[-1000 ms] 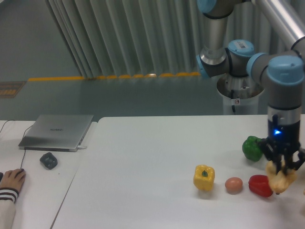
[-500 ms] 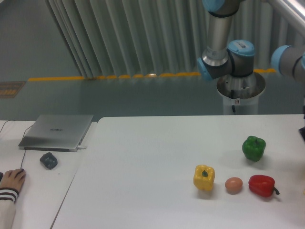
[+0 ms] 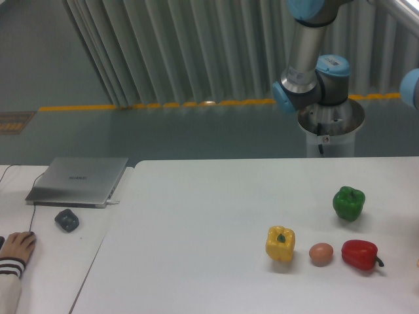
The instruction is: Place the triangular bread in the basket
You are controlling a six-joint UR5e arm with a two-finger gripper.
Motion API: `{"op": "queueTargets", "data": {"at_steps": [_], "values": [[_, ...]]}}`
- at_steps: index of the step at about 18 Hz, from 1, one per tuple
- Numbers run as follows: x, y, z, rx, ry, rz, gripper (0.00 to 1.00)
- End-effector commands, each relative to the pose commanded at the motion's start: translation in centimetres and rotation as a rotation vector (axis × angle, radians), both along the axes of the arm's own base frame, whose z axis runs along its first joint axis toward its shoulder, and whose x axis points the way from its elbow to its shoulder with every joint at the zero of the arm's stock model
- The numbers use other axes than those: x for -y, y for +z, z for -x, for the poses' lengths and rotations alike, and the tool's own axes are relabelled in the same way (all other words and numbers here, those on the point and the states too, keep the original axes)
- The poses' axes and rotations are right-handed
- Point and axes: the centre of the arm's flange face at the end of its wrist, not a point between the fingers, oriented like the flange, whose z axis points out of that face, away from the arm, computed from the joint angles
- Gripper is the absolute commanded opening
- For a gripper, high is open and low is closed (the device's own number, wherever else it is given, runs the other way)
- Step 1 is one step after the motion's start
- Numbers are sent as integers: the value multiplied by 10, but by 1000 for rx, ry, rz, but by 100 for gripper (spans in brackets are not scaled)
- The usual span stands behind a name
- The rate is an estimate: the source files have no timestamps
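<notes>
Neither the triangular bread nor the basket shows in the camera view. My gripper is past the right edge of the frame, so its state is hidden. Only upper arm links show: a grey tube with a blue-capped joint (image 3: 308, 82) at the top middle, and another blue joint (image 3: 411, 85) at the right edge.
On the white table (image 3: 196, 229) stand a green bell pepper (image 3: 347, 203), a yellow bell pepper (image 3: 280, 243), a small brown egg (image 3: 321, 254) and a red bell pepper (image 3: 359, 254). A laptop (image 3: 78, 180), a dark mouse (image 3: 67, 220) and a person's hand (image 3: 14, 252) are at the left.
One second ago my gripper hung over the red pepper holding the bread. It has since moved right, out of the frame, and the bread went with it.
</notes>
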Motion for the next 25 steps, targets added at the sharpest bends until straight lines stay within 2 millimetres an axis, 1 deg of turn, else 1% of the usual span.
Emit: {"op": "queueTargets", "data": {"at_steps": [1, 2, 3, 9, 12, 15, 19, 23, 25], "values": [[1, -3, 2, 4, 3, 3, 64], [0, -4, 2, 4, 5, 3, 87], [0, -4, 3, 1, 11, 0, 100], [2, -10, 2, 0, 17, -2, 100], [0, -12, 1, -42, 21, -23, 100], [1, -13, 1, -46, 28, -18, 100], [-1, -8, -3, -48, 34, -17, 100], [-8, -11, -19, 27, 21, 21, 100], [-15, -4, -35, 53, 5, 33, 100]]}}
